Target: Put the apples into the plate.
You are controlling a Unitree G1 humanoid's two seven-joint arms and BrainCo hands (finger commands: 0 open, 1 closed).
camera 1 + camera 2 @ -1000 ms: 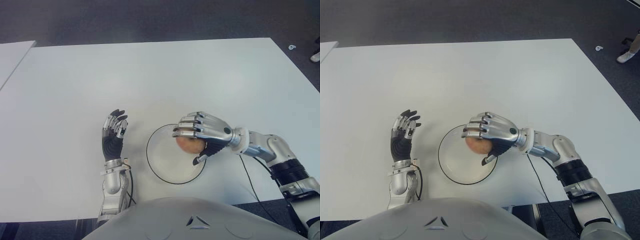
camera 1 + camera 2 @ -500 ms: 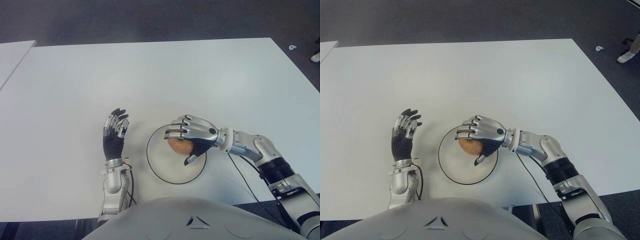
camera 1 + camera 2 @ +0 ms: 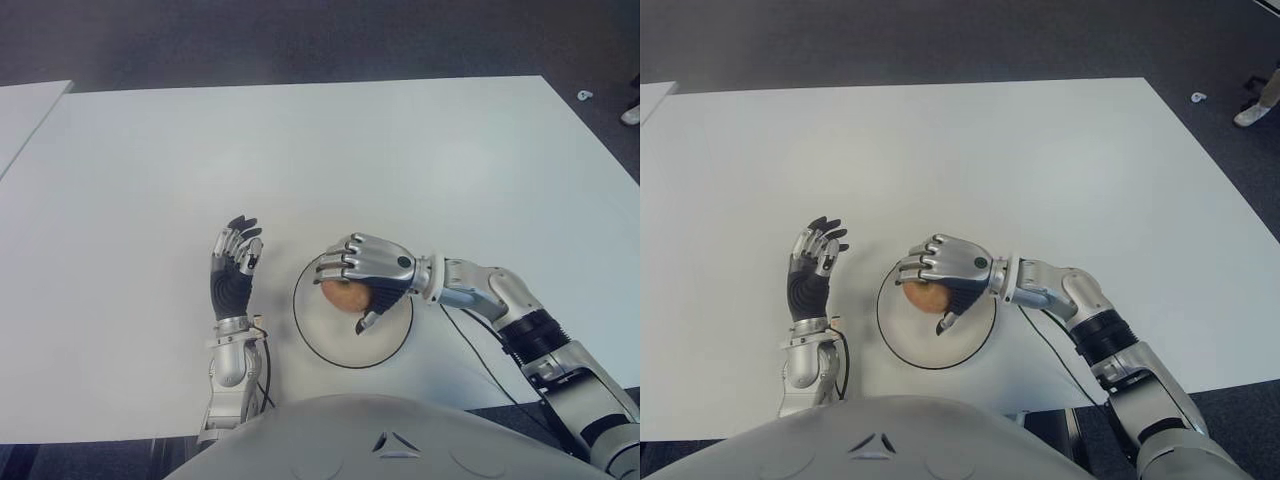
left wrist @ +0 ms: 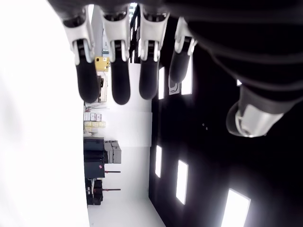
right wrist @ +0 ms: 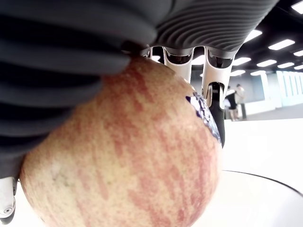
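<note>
A red and yellow apple (image 3: 341,293) with a small sticker is held in my right hand (image 3: 362,275), whose fingers curl over its top. The right wrist view shows the apple (image 5: 128,151) filling the palm, just above the plate's inside. The white plate (image 3: 385,345) with a dark rim lies on the table near the front edge, and hand and apple are over its left half. My left hand (image 3: 233,268) shows upright to the left of the plate, fingers extended and holding nothing.
The white table (image 3: 300,150) stretches wide behind and to both sides. A black cable (image 3: 482,345) runs along my right forearm to the table's front edge. A second white table's corner (image 3: 20,110) shows at far left.
My right hand has carried the apple leftward, from the plate's right rim to over its left half. The left hand has barely moved.
</note>
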